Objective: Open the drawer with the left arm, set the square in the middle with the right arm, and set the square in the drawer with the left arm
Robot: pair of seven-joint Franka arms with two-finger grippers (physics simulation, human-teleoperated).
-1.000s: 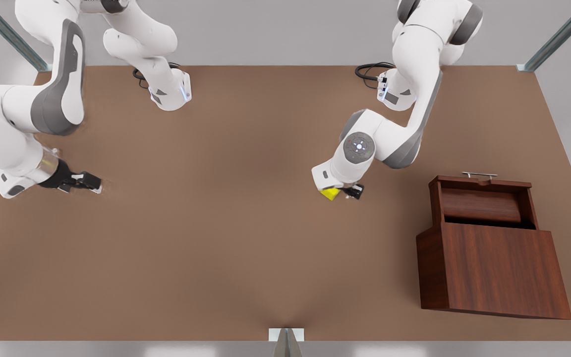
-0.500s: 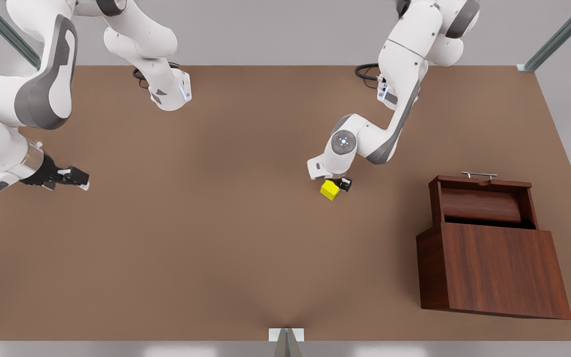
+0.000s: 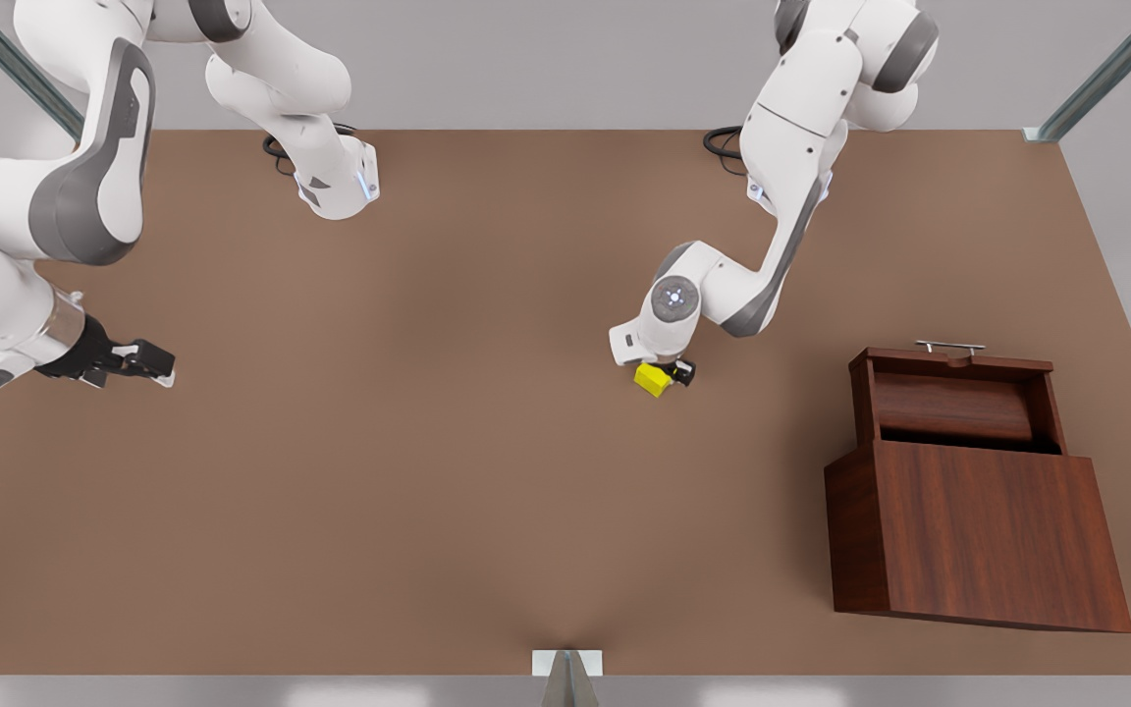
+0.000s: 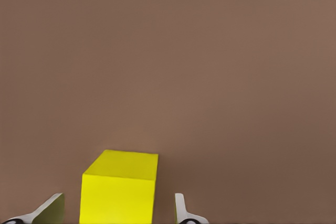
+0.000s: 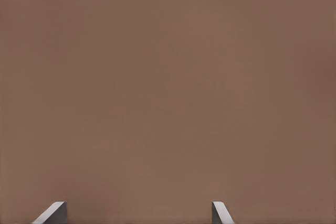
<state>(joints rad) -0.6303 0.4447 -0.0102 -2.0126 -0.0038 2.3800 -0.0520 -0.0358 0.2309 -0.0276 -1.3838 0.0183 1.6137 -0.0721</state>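
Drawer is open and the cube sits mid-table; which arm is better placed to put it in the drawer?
Left. The left gripper straddles the yellow cube, fingers open either side, beside the open drawer. The right gripper waits across the table, open.
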